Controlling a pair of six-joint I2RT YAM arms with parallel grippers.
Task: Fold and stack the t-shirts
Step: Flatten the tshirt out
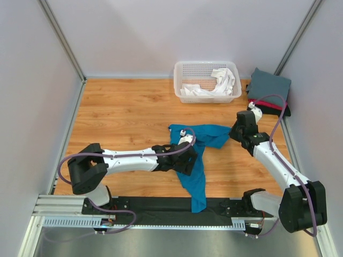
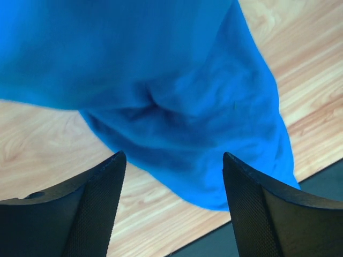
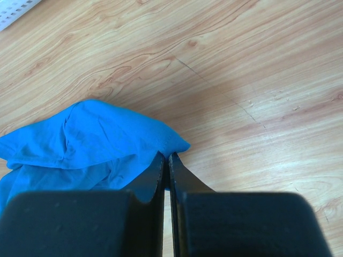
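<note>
A teal-blue t-shirt [image 1: 206,135] lies crumpled in the middle of the wooden table, and one end trails toward me over the black base strip. My left gripper [image 1: 187,156] hovers over its middle. In the left wrist view that gripper [image 2: 172,155] is open, the blue cloth [image 2: 177,101] lies just beyond its fingertips, and nothing is between them. My right gripper [image 1: 236,133] is at the shirt's right end. The right wrist view shows this gripper [image 3: 167,156] shut, pinching a corner of the shirt [image 3: 91,139].
A white lattice basket [image 1: 206,65] at the back holds a white t-shirt [image 1: 221,80]. To its right, by the wall, is a folded stack: slate-grey shirt [image 1: 270,83] on top, red-pink [image 1: 272,104] and black [image 1: 283,111] below. Grey walls enclose both sides.
</note>
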